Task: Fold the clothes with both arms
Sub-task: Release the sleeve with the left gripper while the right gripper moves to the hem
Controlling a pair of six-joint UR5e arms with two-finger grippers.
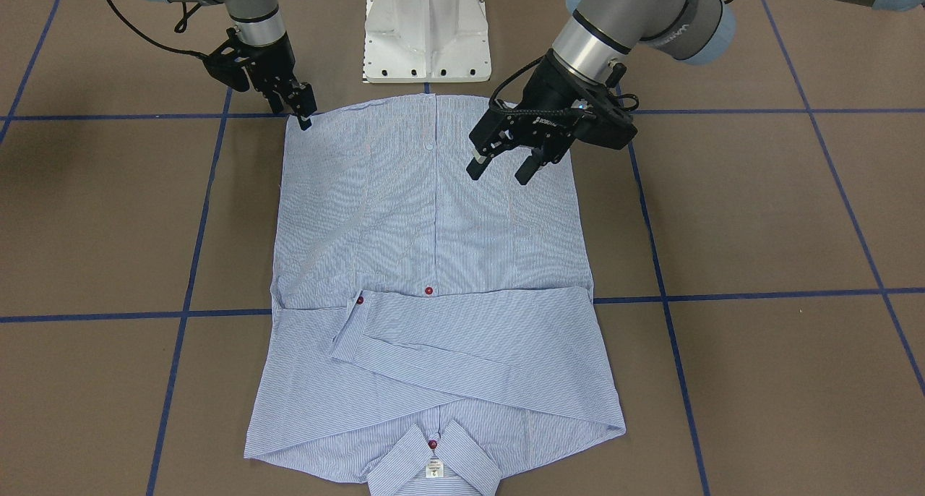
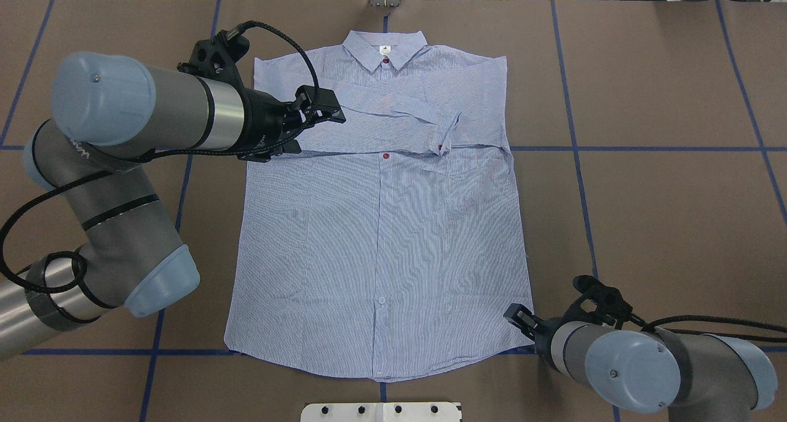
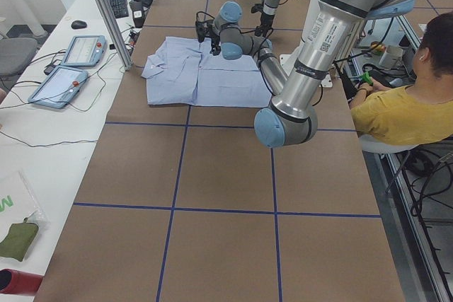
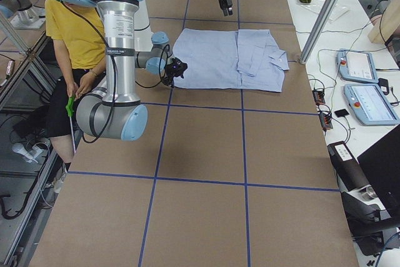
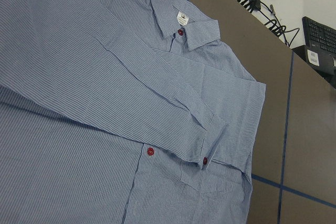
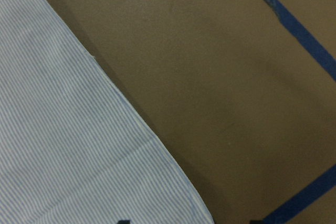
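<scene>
The striped shirt (image 2: 381, 225) lies flat and face up on the brown table, collar (image 2: 385, 45) on the far side, both sleeves folded across the chest. My left gripper (image 1: 501, 169) hovers open over the shirt's left side with nothing between its fingers; its wrist view looks down on the shirt's (image 5: 105, 103) crossed sleeves and collar. Down at the near hem corner, my right gripper (image 1: 303, 116) is low at table level. The right wrist view shows that corner of the shirt (image 6: 63, 145) between two spread fingertips, so it is open.
The white pedestal base (image 1: 426, 30) stands just behind the hem. Blue tape lines (image 2: 645, 149) grid the brown table. A seated person (image 3: 403, 104) in a yellow top is beside the robot. Control tablets (image 4: 362, 85) lie on the white side table beyond the collar.
</scene>
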